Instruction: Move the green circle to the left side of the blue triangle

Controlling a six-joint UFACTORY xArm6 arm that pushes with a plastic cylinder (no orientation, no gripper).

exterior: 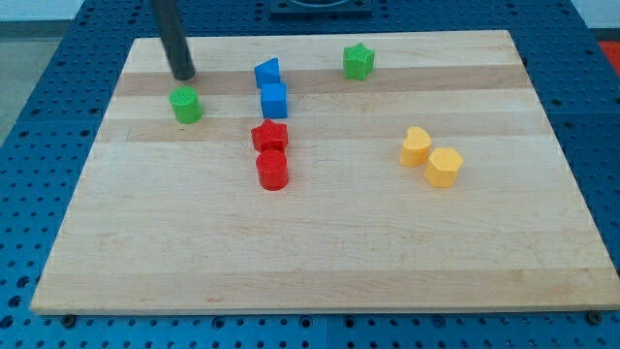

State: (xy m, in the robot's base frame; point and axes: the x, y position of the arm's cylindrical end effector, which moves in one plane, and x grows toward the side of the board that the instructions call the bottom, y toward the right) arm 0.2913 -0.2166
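- Nearest your camera on the pale wooden table [320, 252] sits a red plastic cylinder [273, 171], touching a red star-shaped plastic block [269, 137] just above it.
- Up the same line you see a blue plastic cube [274, 100], and right above that, touching or almost touching, the blue plastic triangle block [266, 72]; the four form a column left of the table's centre.
- Your task piece, the green plastic circle block [186, 105], stands at the view's upper left, well to the left of the blue triangle and slightly lower than it.
- My tip [183, 77], the lower end of the straight dark rod, is just beyond the green circle, close to its far edge; they do not touch.
- As end effector you have only this bare rod: it has no jaws to open and holds nothing.
- Toward the view's top, right of the blue pair, stands a green star-shaped plastic block [357, 61].
- On the view's right, two yellow plastic blocks touch: a rounded yellow block [417, 146] and a yellow hexagonal block [445, 167].
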